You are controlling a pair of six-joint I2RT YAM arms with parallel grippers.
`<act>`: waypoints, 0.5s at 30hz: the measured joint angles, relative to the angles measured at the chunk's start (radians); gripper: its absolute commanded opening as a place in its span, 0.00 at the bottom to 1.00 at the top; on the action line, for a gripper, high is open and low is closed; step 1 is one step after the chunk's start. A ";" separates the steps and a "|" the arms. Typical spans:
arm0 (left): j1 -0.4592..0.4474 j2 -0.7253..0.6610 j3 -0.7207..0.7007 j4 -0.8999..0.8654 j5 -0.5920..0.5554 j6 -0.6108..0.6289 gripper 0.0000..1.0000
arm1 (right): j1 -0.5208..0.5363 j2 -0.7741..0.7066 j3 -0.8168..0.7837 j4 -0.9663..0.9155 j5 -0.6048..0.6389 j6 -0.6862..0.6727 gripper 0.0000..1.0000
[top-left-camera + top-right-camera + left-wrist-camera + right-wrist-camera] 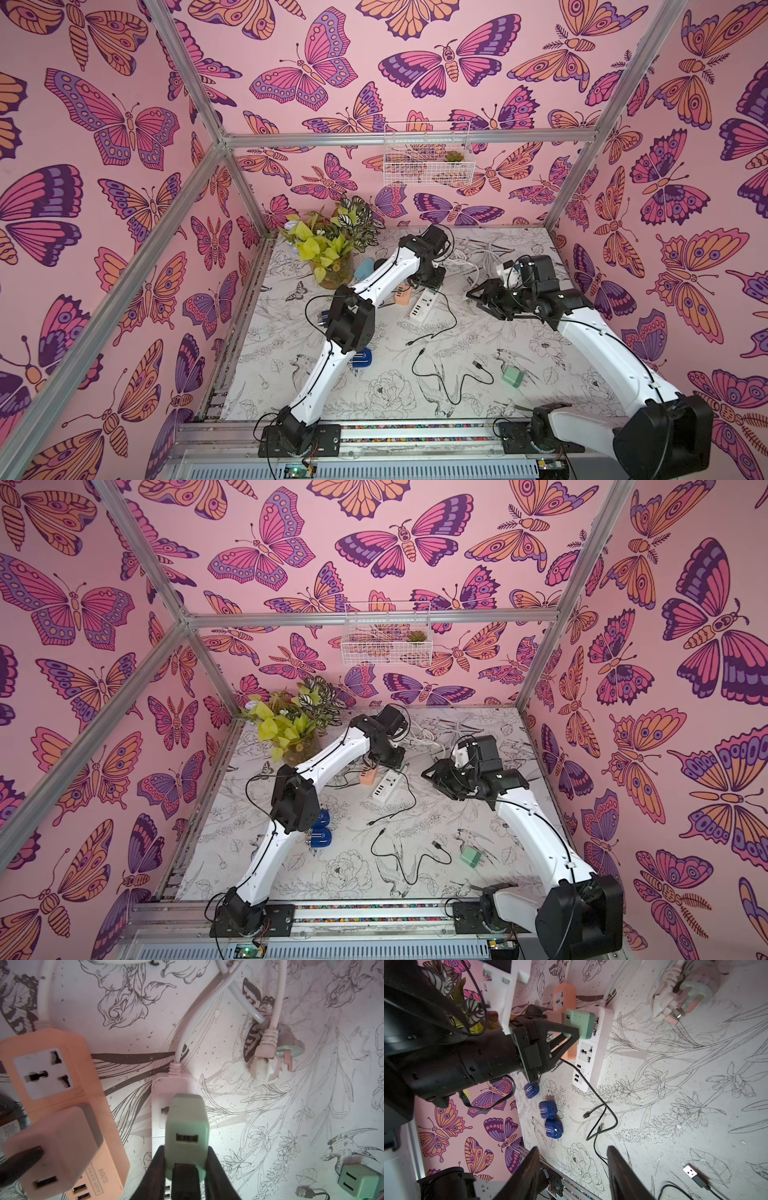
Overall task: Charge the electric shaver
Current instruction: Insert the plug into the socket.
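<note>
left hand [186,1149]: clamped on green usb adapter [187,1124], prongs at end socket of white power strip [593,1049].
right hand [571,1167]: spread apart, holding nothing, above worktop [374,399].
three blue shavers [547,1109]: on worktop beside left arm [386,274], apart from both strips.
black usb cable [691,1173]: loose on worktop, unplugged end near right hand.
orange power strip [62,1084]: just beside white one.

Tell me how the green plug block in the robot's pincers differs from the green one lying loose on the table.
The held green block is clamped in the left gripper over the white power strip; the loose green block lies untouched on the table. The held green block's face shows one open port and one with a black USB plug in it; the loose green block's shows two slots. Both are mint green and boxy.
</note>
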 measured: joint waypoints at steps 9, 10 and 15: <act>-0.010 0.003 0.002 -0.004 -0.032 -0.006 0.00 | 0.000 -0.016 -0.010 -0.003 0.000 0.003 0.53; -0.011 0.003 0.001 -0.005 -0.034 -0.008 0.00 | 0.000 -0.016 -0.010 -0.003 0.000 0.003 0.53; -0.019 0.016 0.010 -0.018 -0.075 -0.016 0.00 | 0.000 -0.016 -0.011 -0.003 0.000 0.006 0.53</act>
